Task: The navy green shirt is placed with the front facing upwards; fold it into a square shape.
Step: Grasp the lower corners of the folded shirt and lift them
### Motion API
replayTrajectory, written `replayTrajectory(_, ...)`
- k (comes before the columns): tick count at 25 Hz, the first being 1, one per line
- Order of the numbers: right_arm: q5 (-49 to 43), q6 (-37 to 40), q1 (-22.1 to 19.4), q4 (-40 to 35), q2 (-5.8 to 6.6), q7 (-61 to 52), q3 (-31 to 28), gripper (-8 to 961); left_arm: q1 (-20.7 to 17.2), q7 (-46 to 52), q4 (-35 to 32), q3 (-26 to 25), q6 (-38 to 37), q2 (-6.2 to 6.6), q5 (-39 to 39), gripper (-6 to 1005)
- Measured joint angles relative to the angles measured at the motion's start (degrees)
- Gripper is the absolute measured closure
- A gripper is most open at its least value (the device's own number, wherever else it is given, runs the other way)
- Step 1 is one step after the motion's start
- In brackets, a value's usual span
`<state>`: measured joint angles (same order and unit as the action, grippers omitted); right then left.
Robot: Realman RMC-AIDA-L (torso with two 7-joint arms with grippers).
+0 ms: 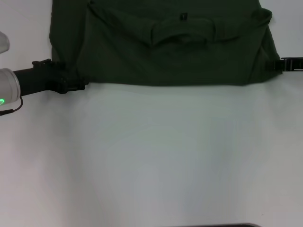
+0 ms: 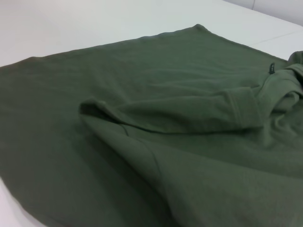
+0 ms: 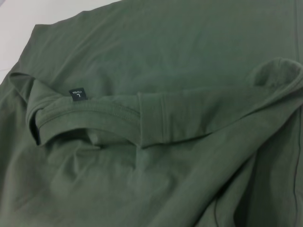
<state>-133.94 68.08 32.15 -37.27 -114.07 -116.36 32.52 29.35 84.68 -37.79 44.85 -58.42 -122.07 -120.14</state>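
Mid-fold, by the look of it: shirt lying at the far edge of the white surface, already doubled over, with both sleeves turned inward toward the collar and a straight folded edge running along the near side. Small black neck label showing at the collar, sleeve hems lying just beside it; no front print on show. Left gripper low at the shirt's near-left corner, touching or just beside the cloth; jaws hidden against the dark fabric, so cannot tell whether clenched, released or pinching the hem. Right gripper barely in at the right edge, level with the shirt's right side, jaws likewise impossible to judge. Still a wide rectangle rather than a square, so probably one more fold wanted: sides brought toward the middle, or one half laid across the other. Calls for a firm pinch on both layers at each corner, an even lift, and care not to drag the tucked sleeves loose.
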Motion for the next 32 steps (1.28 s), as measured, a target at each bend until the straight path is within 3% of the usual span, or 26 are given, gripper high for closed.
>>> replayTrajectory(12, -0.01, 0.02, 0.28, 0.01, 0.00, 0.00, 0.00, 929, 0.27, -0.63, 0.16, 0.06, 0.45, -0.26, 0.00, 106)
replayTrajectory(15, -0.01, 0.03, 0.29, -0.01, 0.00, 0.01, 0.00, 929, 0.31, -0.65, 0.16, 0.06, 0.47, -0.26, 0.00, 297)
replayTrajectory(21, -0.01, 0.03, 0.28, -0.12, -0.08, 0.08, 0.00, 930, 0.52, -0.58, 0.23, 0.06, 1.17, -0.24, -0.16, 483)
replayTrajectory(32, 0.15, 0.03, 0.28, -0.17, -0.09, 0.22, 0.00, 929, 1.03, 0.60, 0.34, 0.01, 2.42, -0.54, -2.41, 703)
